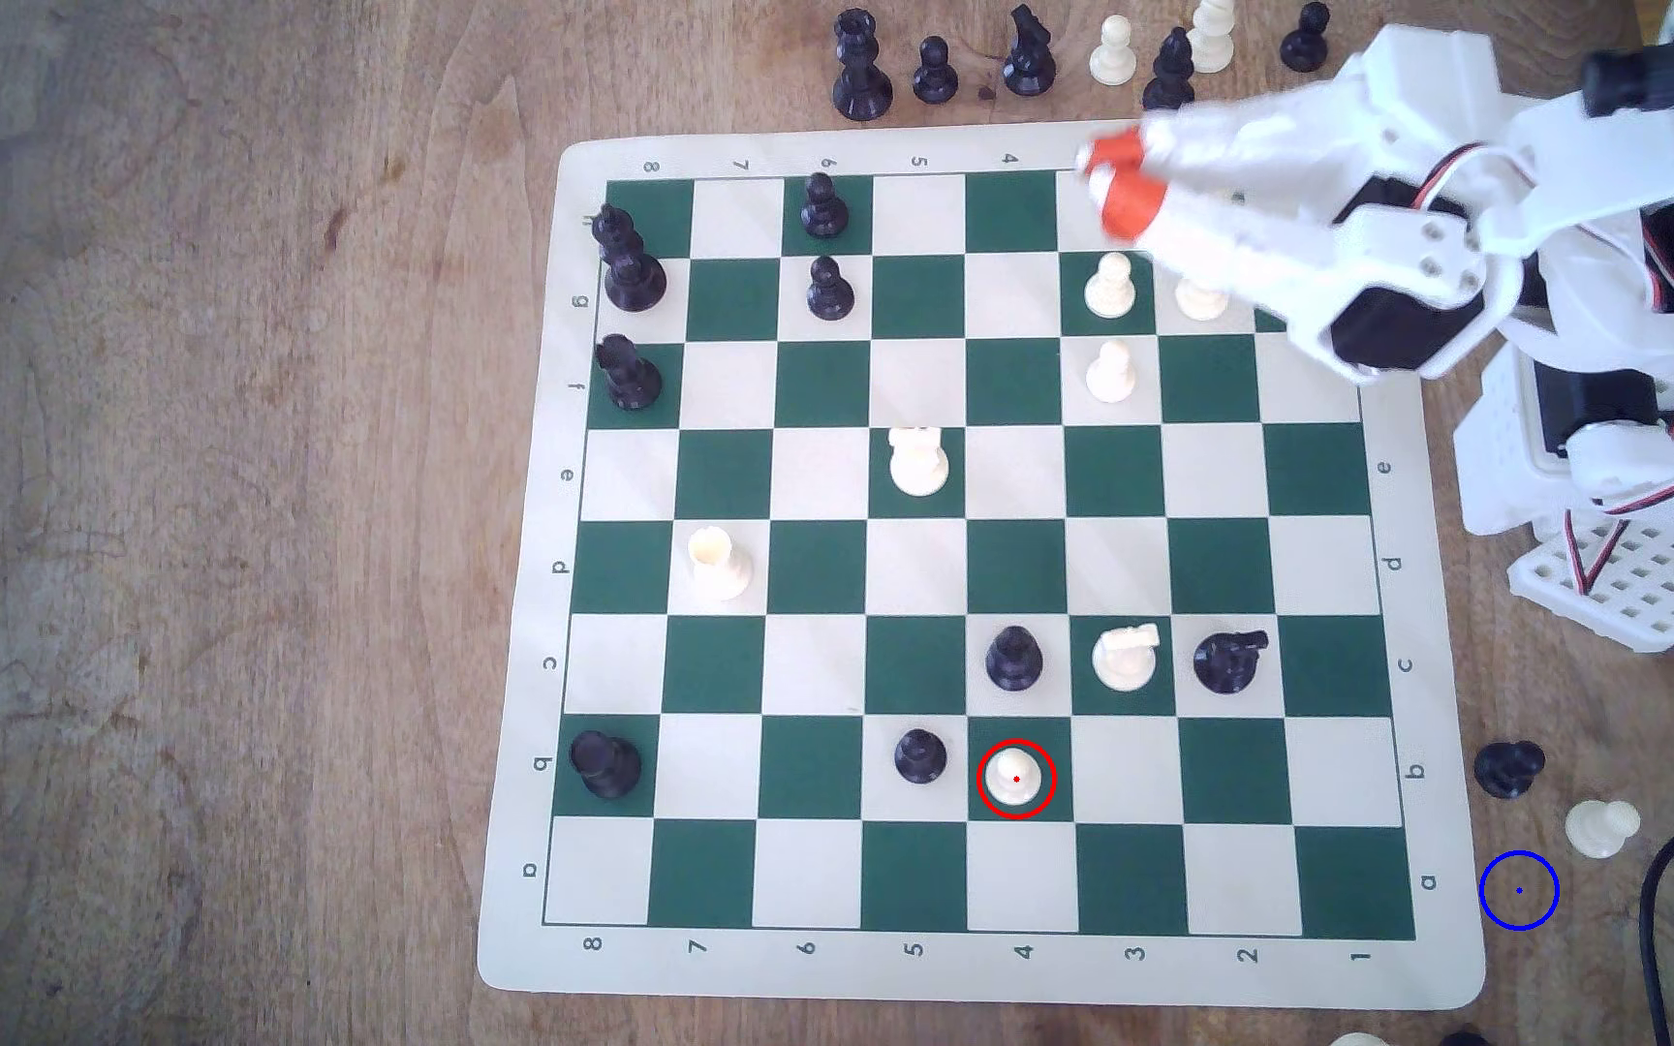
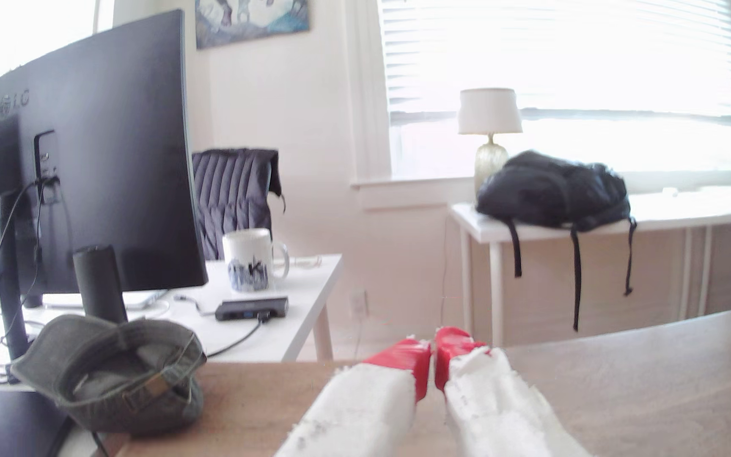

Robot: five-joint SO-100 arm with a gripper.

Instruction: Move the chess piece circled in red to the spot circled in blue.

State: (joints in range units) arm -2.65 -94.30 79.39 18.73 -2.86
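1. the wooden table (image 1: 209, 603) carries a green-and-cream chess mat (image 1: 974, 966), its borders printed with the numbers 1 to 8 and the letters a to h.
2. in the wrist view a dark monitor (image 2: 104, 154) shows "lg" on its back; near it sit a mug (image 2: 249, 259), a grey cap (image 2: 109, 369), and further off a black backpack (image 2: 552, 189) beside a lamp (image 2: 490, 114).
3. the white arm's gripper (image 1: 1110, 186) hangs blurred above the mat's far edge near column 3, well apart from the pawn; its red-tipped jaws are fully shut, holding nothing.
4. the cream pawn (image 1: 1014, 776), ringed red, stands on green square b4, with a black pawn (image 1: 920, 756) just beside it on b5 and another black piece (image 1: 1013, 659) on c4.
5. the blue ring (image 1: 1518, 890) marks bare wood off the mat's corner by a1, near a standing cream piece (image 1: 1603, 827).
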